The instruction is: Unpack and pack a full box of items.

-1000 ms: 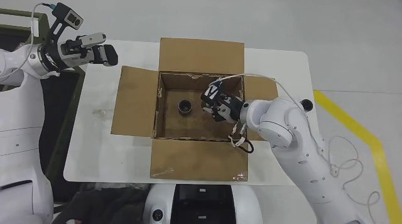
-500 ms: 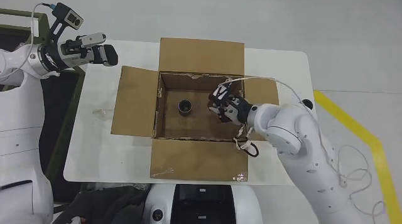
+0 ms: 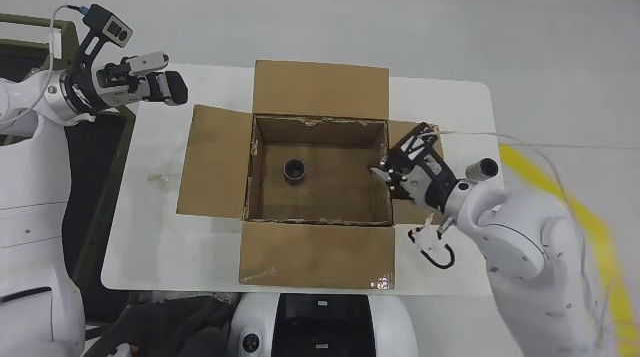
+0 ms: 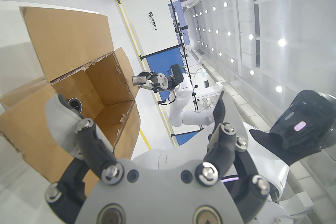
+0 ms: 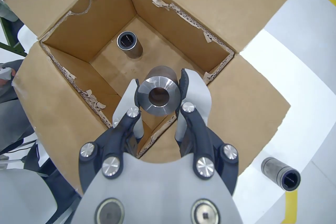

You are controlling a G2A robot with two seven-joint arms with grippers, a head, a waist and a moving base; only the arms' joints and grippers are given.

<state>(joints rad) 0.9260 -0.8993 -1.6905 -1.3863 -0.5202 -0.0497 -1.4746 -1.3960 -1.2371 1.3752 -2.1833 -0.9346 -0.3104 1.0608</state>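
Three metal cylinders are noted. The held cylinder (image 5: 158, 96) is clamped across its barrel by the fingers of the right gripper (image 5: 159, 81). It is kept high over the right wall of the open box (image 3: 320, 87) in the top view, judged so as to clear the rim. The second cylinder (image 5: 128, 43) stands upright on the box floor. The third cylinder (image 5: 282, 173) lies on the worktop (image 3: 150, 237) beside the box. The left gripper (image 3: 170, 87), fingers spread and empty, is held at upper left, well apart from the box.
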